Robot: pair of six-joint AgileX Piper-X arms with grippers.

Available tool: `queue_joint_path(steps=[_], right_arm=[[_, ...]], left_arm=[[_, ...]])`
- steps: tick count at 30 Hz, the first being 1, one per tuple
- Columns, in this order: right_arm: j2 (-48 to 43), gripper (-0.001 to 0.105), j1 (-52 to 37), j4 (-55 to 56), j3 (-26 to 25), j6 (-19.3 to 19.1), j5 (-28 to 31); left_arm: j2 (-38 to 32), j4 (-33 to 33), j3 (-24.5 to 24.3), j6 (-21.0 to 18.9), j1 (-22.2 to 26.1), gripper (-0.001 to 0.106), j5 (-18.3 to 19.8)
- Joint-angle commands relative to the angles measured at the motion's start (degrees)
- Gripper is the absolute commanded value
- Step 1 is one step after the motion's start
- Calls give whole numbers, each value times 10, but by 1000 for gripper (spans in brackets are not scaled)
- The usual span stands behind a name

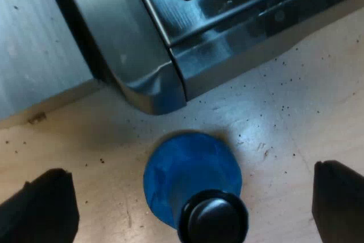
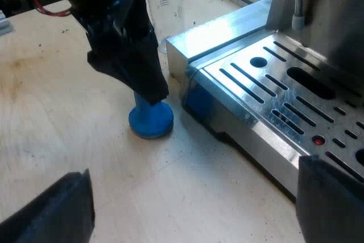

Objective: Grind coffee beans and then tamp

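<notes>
Where the pale wood surface [image 2: 57, 101] meets the slotted steel tray of the espresso machine [image 2: 273, 86], the round blue tamper [image 1: 182, 166], black knob up, stands between the spread fingers [image 1: 40, 211] of the left pincer [image 1: 190, 197]; the right pincer [image 2: 190, 203] gapes empty.

The left gripper [image 1: 190, 173] has two matte black fingers [image 1: 42, 209], thick and blocky with squared edges. The right gripper [image 2: 193, 169] has the same broad black fingers [image 2: 333, 197], plain and unmarked.
</notes>
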Motion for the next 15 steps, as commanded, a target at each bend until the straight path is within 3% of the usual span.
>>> queue_joint_path(steps=[1,11,15], right_arm=[[0,74,1,-7,0,1,3],[0,74,1,-7,0,10,3],[0,74,1,-7,0,10,3]], left_arm=[[19,-11,-4,2,-1,85,-7],[70,-3,-4,2,-1,83,-6],[70,4,-4,2,-1,68,-6]])
